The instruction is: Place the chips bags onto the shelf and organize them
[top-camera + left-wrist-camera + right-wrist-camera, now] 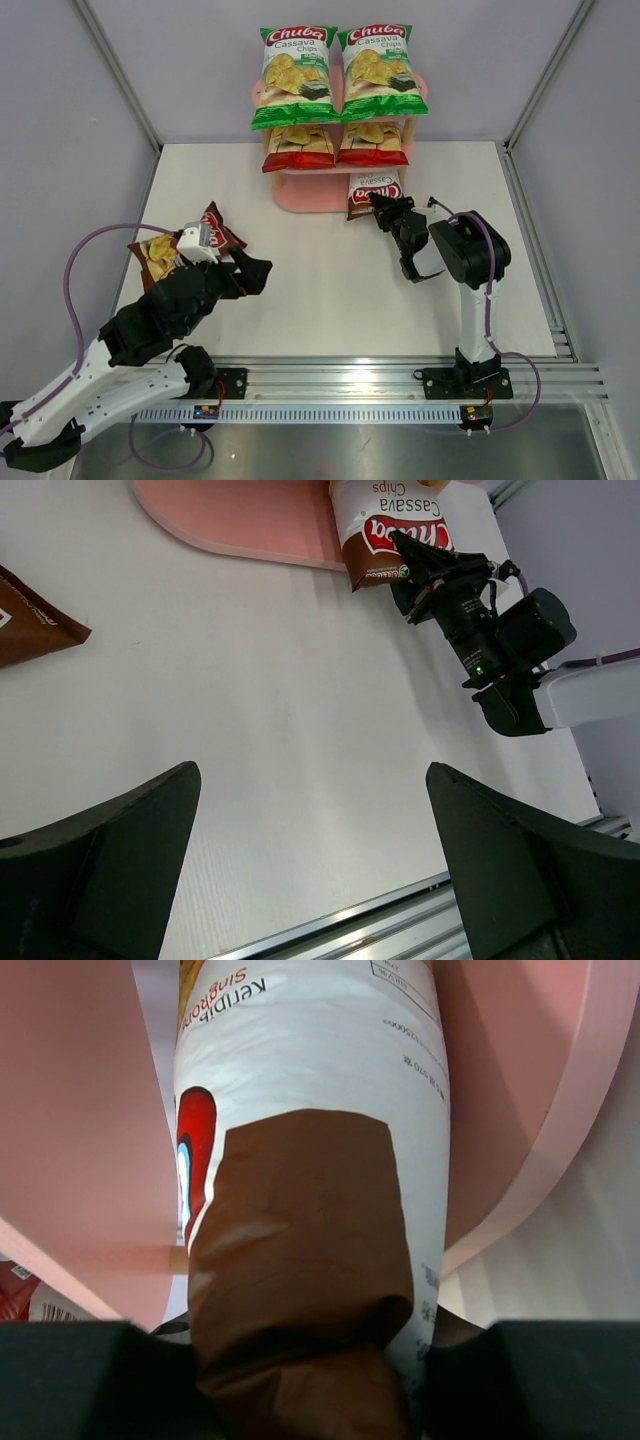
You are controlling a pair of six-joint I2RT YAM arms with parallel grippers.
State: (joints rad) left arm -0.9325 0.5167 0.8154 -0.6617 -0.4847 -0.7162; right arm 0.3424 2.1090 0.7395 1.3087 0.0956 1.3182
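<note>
The pink shelf (300, 196) stands at the back of the table. Two green chips bags (297, 75) (380, 68) lie on its top tier and two red bags (298, 146) (373, 144) on the middle one. A dark brown bag (368, 192) pokes out of the bottom tier on the right, and my right gripper (383, 204) is shut on its near end; the right wrist view shows the brown bag (300, 1260) squeezed between the jaws, reaching in under the pink board (80, 1110). Another brown bag (165, 250) lies on the table at the left, behind my left gripper (250, 275), which is open and holds nothing.
The white table (330, 290) ends at a metal rail (350, 380) in front of the arm bases. Grey walls stand close on the left, right and back. In the left wrist view the right arm (490, 640) and the shelf's bottom board (240, 520) show.
</note>
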